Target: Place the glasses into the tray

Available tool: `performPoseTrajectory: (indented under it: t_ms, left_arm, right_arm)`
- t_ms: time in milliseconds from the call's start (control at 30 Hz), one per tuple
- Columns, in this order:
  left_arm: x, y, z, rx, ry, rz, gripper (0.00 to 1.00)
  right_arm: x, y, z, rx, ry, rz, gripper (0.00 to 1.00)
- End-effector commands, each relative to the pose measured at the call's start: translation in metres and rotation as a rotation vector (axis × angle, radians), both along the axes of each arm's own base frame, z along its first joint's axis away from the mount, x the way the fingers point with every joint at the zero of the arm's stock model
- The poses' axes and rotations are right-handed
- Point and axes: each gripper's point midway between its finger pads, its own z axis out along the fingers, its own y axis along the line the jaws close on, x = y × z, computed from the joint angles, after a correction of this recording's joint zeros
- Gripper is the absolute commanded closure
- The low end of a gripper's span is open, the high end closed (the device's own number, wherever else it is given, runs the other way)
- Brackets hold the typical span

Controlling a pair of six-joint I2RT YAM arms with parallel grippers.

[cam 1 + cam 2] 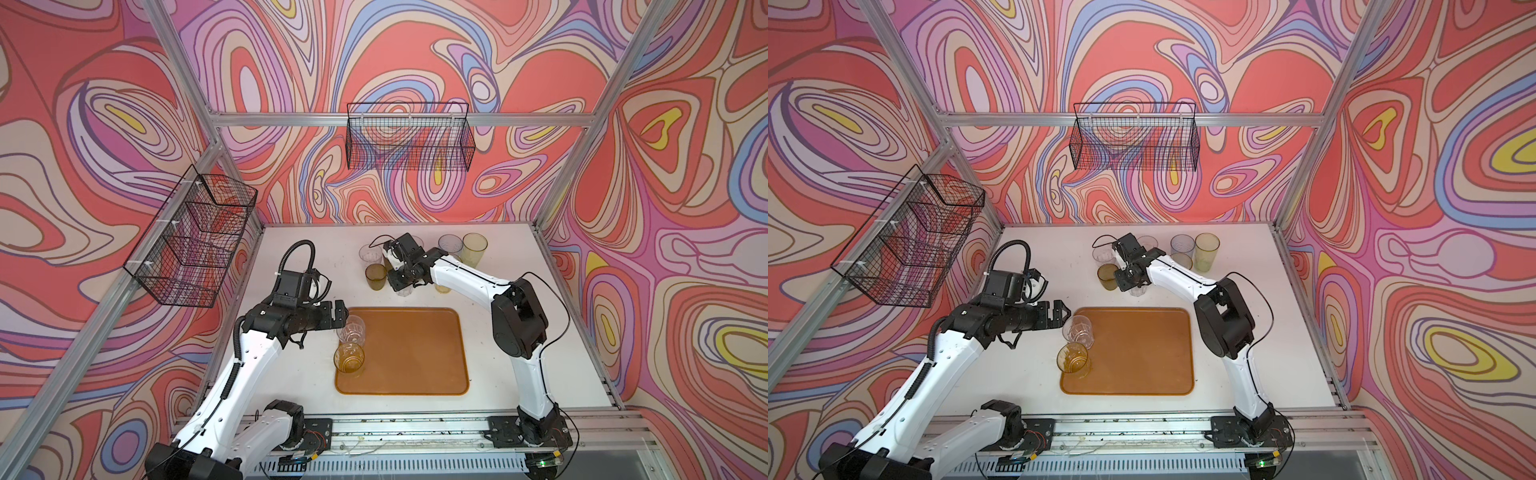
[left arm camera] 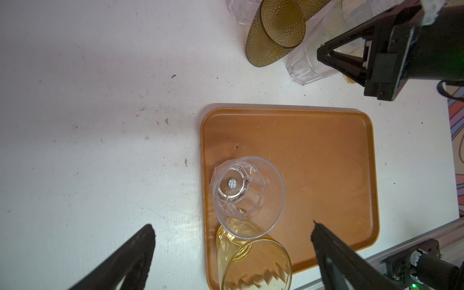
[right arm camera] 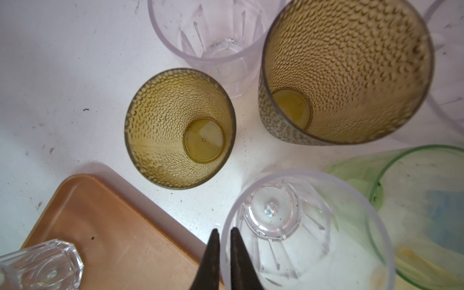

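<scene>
clear glass [image 3: 301,238] rim pinched by right gripper [image 3: 225,236] — left gripper [image 2: 232,224] wide open, empty, at tray [image 2: 326,163] edge

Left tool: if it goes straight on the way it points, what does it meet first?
Probably the clear glass on the tray, framed by the open left tool; the amber glass beside it is close too, and depth is unclear.

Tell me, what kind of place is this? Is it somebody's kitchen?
Probably a robot practice booth, not a kitchen: the left arm and right arm are bolted to a metal rail, and a bare metal frame holds swirly printed walls around one white table.
</scene>
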Motion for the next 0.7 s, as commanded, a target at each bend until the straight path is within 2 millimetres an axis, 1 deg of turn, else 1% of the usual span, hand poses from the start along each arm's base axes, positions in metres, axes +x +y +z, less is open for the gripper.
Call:
performPoseTrajectory:
  t_ms: [0,300,467,667]
  left_arm:
    - [0.000,0.003,-0.003,0.007,0.005,-0.001,0.00]
    - [0.000,0.002,-0.003,0.004,0.008,-0.003,0.00]
    - [0.000,0.002,-0.003,0.001,0.009,-0.003,0.00]
    - [0.001,0.002,-0.003,-0.008,0.010,0.001,0.00]
  right_arm:
    - [0.003,-0.001,0.003,0.000,0.000,-0.010,0.92]
    - [0.004,-0.002,0.008,-0.005,-0.010,-0.018,0.99]
    - [0.004,-0.004,0.010,-0.009,-0.013,-0.021,1.00]
    - [0.004,-0.006,0.018,-0.002,-0.022,-0.035,1.00]
